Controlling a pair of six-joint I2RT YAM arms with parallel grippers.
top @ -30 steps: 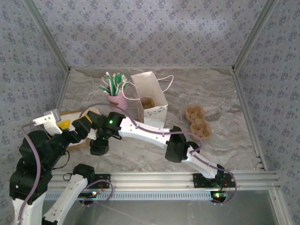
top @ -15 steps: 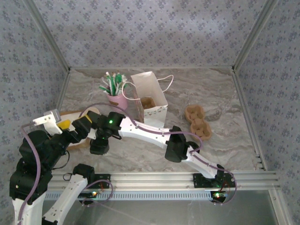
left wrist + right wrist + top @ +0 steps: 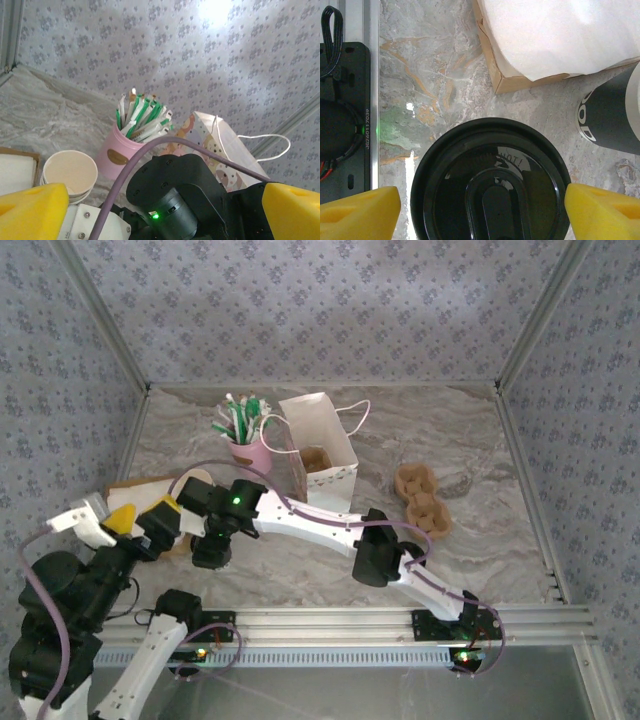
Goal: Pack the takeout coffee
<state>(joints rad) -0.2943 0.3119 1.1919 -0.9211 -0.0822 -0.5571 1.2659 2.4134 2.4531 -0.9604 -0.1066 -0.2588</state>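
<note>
Left tool [image 3: 142, 517] retreated; right wrist reveals takeout coffee [image 3: 490, 180].

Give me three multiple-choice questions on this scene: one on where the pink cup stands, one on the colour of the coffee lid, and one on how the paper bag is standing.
1. The pink cup stands:
A) just left of the white bag
B) against the far right wall
C) at the near edge by the arm bases

2. The coffee lid is:
A) white
B) black
C) pink

3. The white bag is:
A) lying flat
B) standing with its mouth open
C) folded shut

Answers:
1 A: the top view shows the cup beside the bag's left side.
2 B: the right wrist view looks straight down on a black lid.
3 B: the top view looks down into the bag's open mouth.
</note>
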